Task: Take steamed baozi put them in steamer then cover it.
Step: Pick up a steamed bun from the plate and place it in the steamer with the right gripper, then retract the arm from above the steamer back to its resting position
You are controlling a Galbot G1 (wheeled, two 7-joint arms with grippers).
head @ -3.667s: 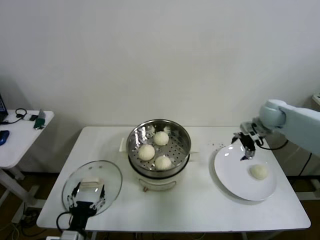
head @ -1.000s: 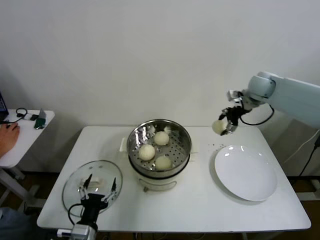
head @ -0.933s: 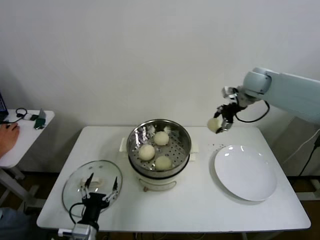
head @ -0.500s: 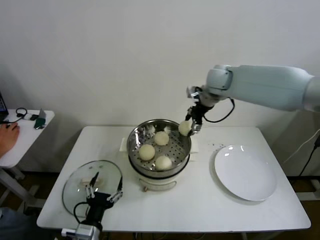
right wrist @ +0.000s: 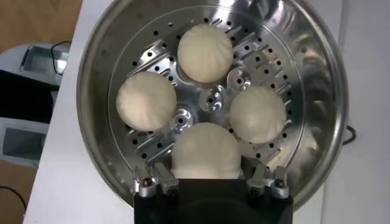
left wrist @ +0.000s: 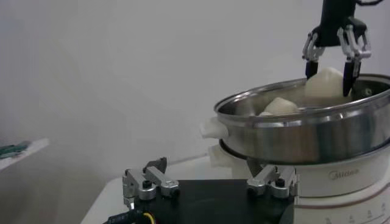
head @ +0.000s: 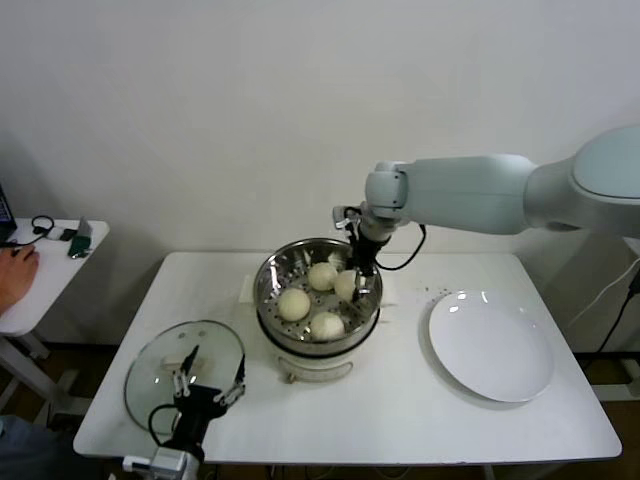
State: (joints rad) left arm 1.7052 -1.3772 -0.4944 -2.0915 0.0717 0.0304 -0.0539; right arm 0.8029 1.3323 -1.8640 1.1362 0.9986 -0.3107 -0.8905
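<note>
Right gripper holds the fourth bun low inside the steamer, jaws closed on it; we note release and lid remain.

Faint grey brand lettering on the steamer base, apparently "Midea"

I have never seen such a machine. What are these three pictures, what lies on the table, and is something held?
It is a robot with two arms. One picture comes from a camera on its head, the others from cameras on each wrist.

On the white table stand a shiny steel steamer basket on a cream-white pot, a bare flat white plate and a round clear glass lid.

The right gripper reaches into the basket, its fingers around the fourth cream-white round bun; three buns already lie inside. The left gripper hovers open over the lid, holding nothing.
</note>
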